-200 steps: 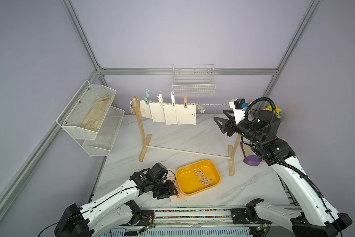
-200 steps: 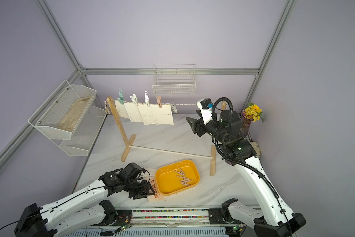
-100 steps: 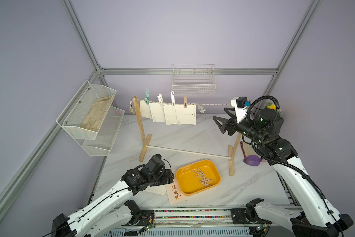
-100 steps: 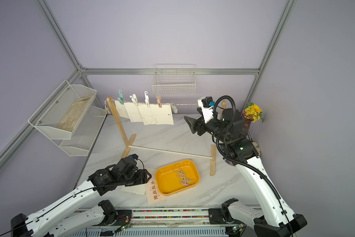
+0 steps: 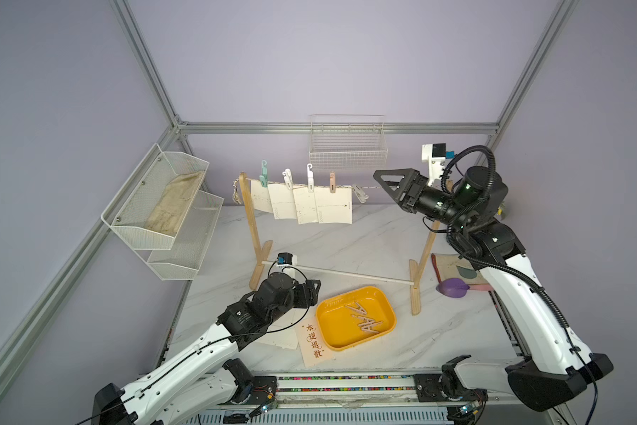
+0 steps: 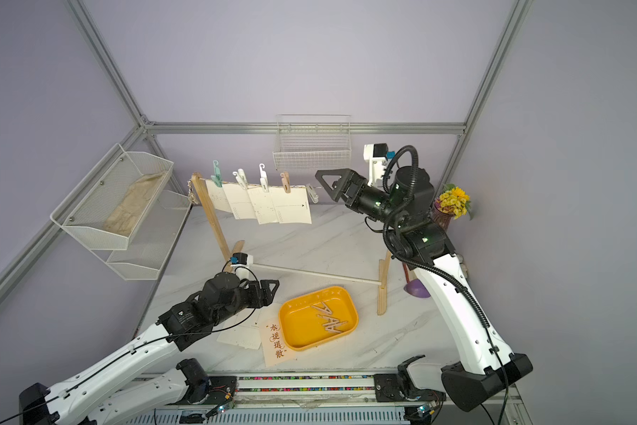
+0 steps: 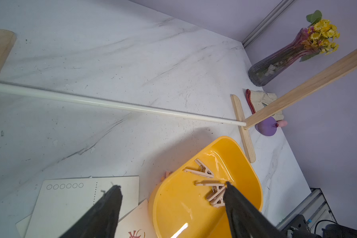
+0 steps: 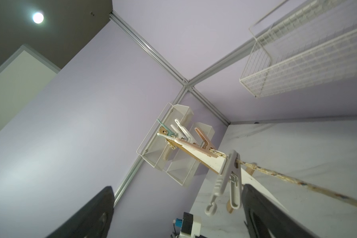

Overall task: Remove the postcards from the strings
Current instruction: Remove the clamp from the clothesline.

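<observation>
Cream-white rectangular postcards [image 5: 331, 209] are hung along twisted beige rope [image 8: 286, 176], frame-left of the nearer right gripper [image 5: 383, 182], spread wide and empty like the left gripper [image 7: 172, 185]

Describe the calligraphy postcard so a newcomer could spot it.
Find the yellow tray near the table's front edge. A postcard lies flat at its left-arm side, beside plain white cards. Only this one is pale pink with brown Chinese calligraphy.

White marble table [image 5: 364, 241] — yellow tray [image 5: 340, 331], loose postcards [image 5: 315, 346], wooden stand [image 5: 414, 290]
</observation>
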{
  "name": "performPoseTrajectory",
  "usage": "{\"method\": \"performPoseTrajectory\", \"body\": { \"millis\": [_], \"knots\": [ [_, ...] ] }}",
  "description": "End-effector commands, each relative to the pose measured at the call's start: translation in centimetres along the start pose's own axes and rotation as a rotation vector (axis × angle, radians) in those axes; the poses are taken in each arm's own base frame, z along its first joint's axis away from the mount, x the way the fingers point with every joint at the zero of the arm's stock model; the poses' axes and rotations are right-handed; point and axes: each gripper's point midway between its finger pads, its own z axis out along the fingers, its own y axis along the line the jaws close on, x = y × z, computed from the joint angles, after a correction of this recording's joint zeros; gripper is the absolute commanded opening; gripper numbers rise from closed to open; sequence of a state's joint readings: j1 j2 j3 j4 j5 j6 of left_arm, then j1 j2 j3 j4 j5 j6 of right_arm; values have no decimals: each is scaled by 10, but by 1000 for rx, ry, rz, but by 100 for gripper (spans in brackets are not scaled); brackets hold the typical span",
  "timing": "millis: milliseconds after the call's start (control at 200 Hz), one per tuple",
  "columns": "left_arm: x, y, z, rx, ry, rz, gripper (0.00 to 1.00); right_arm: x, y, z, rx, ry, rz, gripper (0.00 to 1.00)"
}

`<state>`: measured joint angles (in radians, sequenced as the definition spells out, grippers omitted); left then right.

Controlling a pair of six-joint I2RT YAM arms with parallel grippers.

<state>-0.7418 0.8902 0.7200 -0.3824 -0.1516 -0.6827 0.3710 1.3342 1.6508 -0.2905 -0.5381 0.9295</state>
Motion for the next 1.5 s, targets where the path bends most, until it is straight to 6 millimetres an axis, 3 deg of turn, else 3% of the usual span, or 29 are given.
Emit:
{"method": "performPoseTrajectory", "body": {
  "millis": [0,140,525,550,940,1180,1490],
  "knots": [
    [-38,-26,-7,75,-108,20,80,12,-12,2,4,63,268,97],
    [-35,-27,0,80,-97,22,80,20,-31,8,38,76,335,96],
    [-35,-31,9,83,-85,18,82,28,-40,20,3,111,450,79],
    [-35,-31,10,83,-85,18,82,30,-50,26,19,119,463,78],
    [-32,-35,21,93,-67,5,82,29,-45,34,-12,133,460,64],
    [-32,-34,24,91,-68,4,82,32,-33,36,-24,153,412,62],
    [-32,-36,25,95,-69,4,82,40,-33,41,-29,169,414,55]
  ]
}}
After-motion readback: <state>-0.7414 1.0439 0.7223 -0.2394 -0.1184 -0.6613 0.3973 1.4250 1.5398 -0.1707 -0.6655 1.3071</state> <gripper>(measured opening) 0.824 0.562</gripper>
